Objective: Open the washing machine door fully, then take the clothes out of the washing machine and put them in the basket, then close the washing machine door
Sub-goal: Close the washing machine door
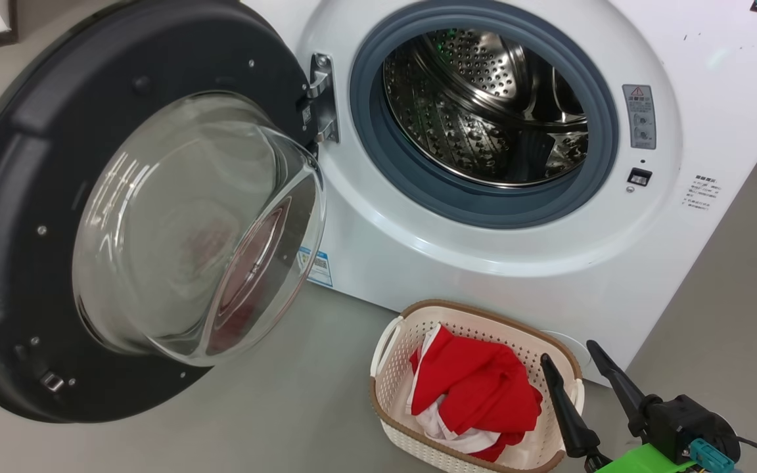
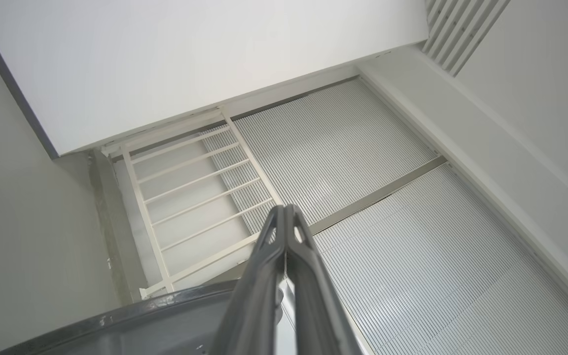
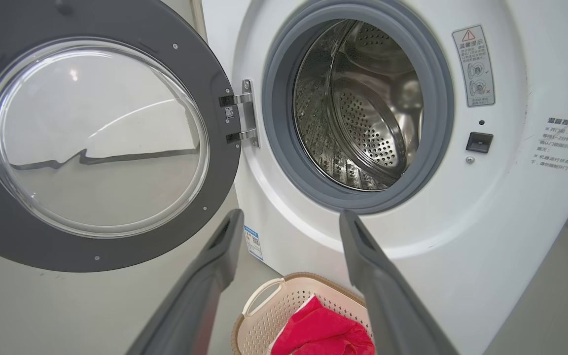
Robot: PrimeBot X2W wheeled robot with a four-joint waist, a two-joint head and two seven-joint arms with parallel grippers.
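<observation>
Right fingers [image 1: 562, 401] hang spread and empty at the right end of the basket [image 1: 388, 387]; left fingers [image 2: 269, 276] are pressed together. Red clothes [image 1: 477, 387] lie in the basket; the washing machine [image 1: 457, 263] looks empty. Only closing the wide-open washing machine door [image 1: 17, 197] seems left.

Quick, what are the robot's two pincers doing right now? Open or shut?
Left pincer: shut, holding nothing.
Right pincer: open, holding nothing.

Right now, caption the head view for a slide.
Door wide open, drum empty, red clothes in the basket, open right gripper beside it.
</observation>
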